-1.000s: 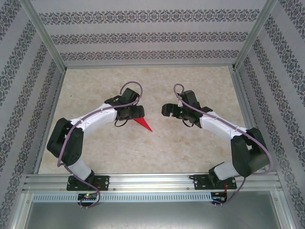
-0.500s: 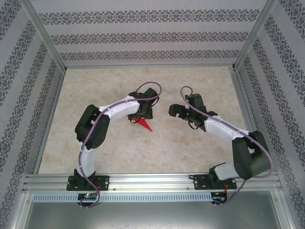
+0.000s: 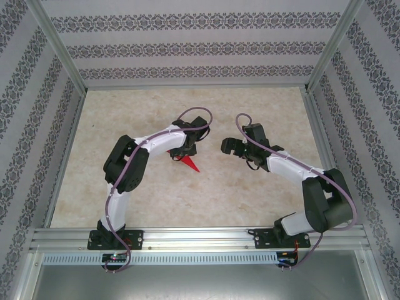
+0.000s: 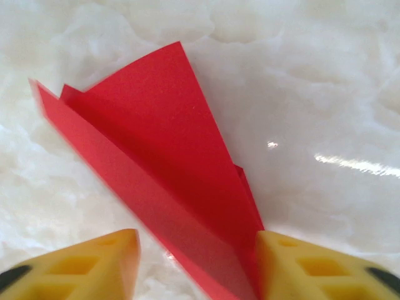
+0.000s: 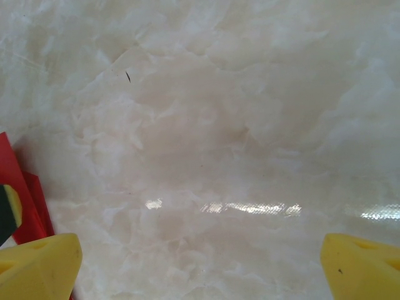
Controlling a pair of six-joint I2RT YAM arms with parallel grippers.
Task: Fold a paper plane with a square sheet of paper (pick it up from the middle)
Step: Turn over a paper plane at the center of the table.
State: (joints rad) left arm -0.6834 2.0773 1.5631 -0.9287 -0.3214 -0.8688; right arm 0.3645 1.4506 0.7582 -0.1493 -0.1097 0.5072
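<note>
Top external: glossy pale marbled tabletop (image 3: 250, 187). Right hand (image 5: 200, 250) wide apart, holding nothing. Left hand (image 4: 197, 250) half apart, straddling paper plane (image 4: 162, 144) mid-tabletop, one yellow finger (image 4: 300, 269) touching it, not clamped. Plane: matte red, narrow creased triangle.

Patterned wallpaper walls (image 3: 187, 47) enclose a pale, glossy marble tabletop (image 3: 125, 112).

The right tool (image 5: 200, 272) hangs over the pale marbled table (image 5: 206, 112), its yellow fingertips (image 5: 37, 265) wide apart at the lower corners. A red edge of the paper plane (image 5: 19, 181) lies at the left margin.
</note>
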